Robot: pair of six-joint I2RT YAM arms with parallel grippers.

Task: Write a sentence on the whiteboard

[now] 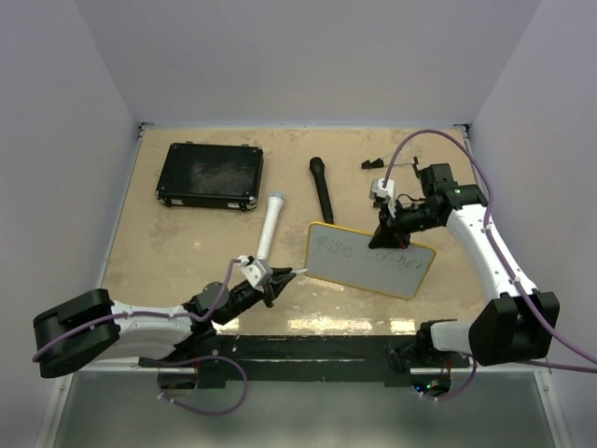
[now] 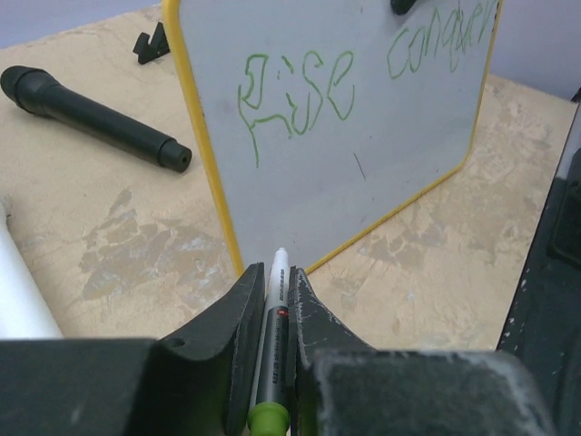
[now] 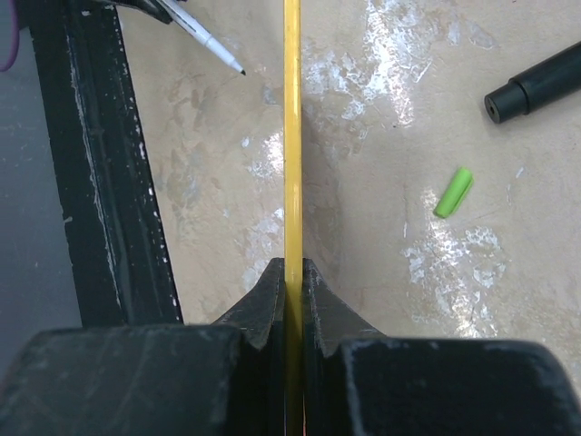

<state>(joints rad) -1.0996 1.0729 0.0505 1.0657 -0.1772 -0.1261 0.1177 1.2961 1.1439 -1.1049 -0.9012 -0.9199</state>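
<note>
Right hand point(image 3: 290, 269) pinches whiteboard point(image 1: 359, 258) rim; marker point(image 2: 277, 292) tip nearby

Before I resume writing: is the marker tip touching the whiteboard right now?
Apart. The right wrist view looks along the whiteboard edge-on, and bare table shows between it and the marker tip.
</note>
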